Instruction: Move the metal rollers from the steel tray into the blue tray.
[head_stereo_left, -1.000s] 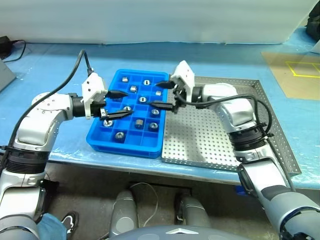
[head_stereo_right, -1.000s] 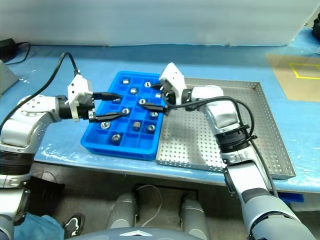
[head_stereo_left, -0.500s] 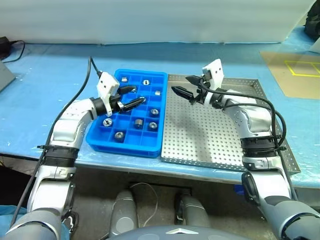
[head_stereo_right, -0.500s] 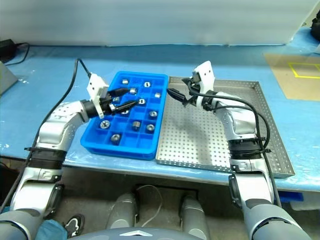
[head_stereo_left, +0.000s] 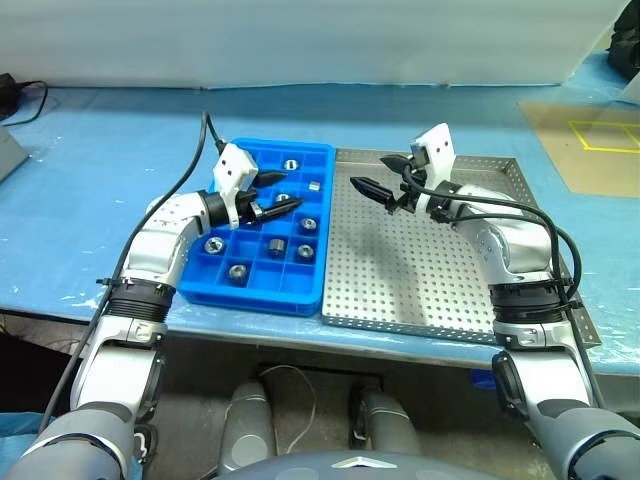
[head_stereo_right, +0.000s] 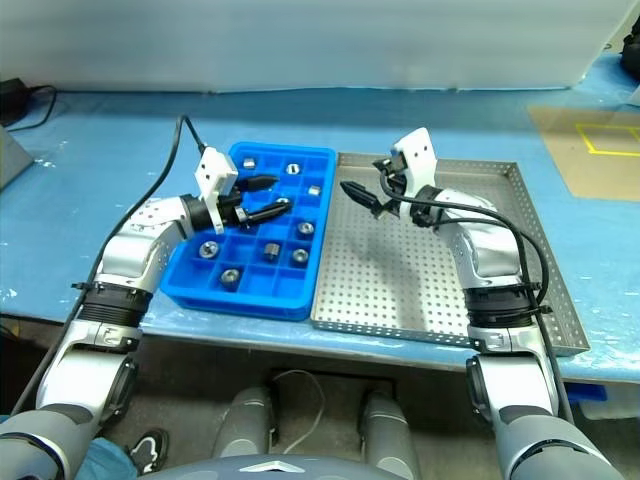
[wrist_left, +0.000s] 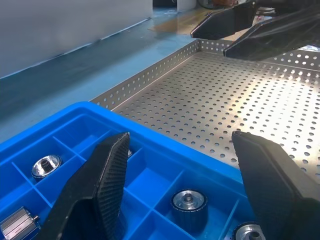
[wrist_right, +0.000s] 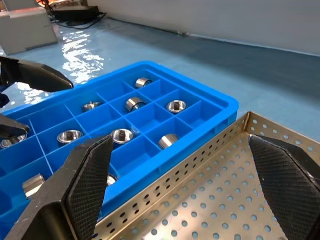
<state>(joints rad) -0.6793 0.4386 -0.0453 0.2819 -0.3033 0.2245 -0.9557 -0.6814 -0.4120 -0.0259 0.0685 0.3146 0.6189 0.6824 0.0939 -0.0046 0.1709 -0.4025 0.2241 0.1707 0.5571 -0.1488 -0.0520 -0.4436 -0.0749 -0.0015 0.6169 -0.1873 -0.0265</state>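
Several metal rollers (head_stereo_left: 309, 224) lie in separate compartments of the blue tray (head_stereo_left: 226, 287), which sits just left of the steel tray (head_stereo_left: 440, 280). The steel tray's perforated floor shows bare metal. My left gripper (head_stereo_left: 287, 191) hovers open over the blue tray's far middle cells, nothing between its fingers (wrist_left: 102, 187). My right gripper (head_stereo_left: 375, 174) hangs wide open and empty above the steel tray's far left corner, pointing toward the blue tray. Rollers (wrist_right: 122, 135) show beyond its fingers (wrist_right: 85, 180). The two grippers face each other across the trays' shared edge.
Blue film covers the table, with a white wall behind. A tan sheet with yellow lines (head_stereo_left: 590, 140) lies at the far right. A grey box (head_stereo_left: 8, 150) and a black cable (head_stereo_left: 25, 100) sit far left. The trays lie close to the table's front edge.
My right gripper pulled back to the right, off the blue tray, to above the steel tray. My left gripper shifted right, farther over the blue tray. Both stayed open.
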